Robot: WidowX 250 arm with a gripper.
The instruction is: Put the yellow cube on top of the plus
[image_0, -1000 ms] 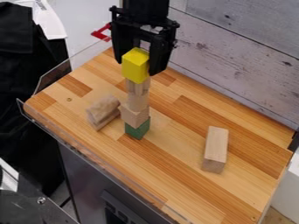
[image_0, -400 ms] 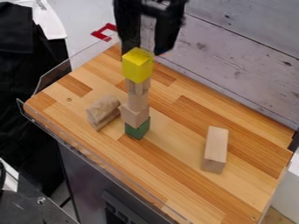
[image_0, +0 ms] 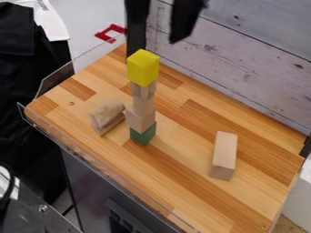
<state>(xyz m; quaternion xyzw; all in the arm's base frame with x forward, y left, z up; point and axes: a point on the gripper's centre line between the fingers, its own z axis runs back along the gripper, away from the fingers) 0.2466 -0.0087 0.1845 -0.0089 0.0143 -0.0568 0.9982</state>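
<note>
Check the pincer: its fingers stand apart, gripping nothing. The yellow cube rests atop the column of wooden blocks, with a green block as its base on the worktop. You cannot confirm which piece is the plus. The cube lies below the pincer, closer to the finger at image left; that fingertip passes behind it, contact unclear. Placement appears complete. Raise the pincer vertically before traversing; a sideways knock could topple the column.

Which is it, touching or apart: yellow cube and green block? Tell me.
Apart: the camera view shows stacked pale wooden blocks between the yellow cube and the green block.
</note>
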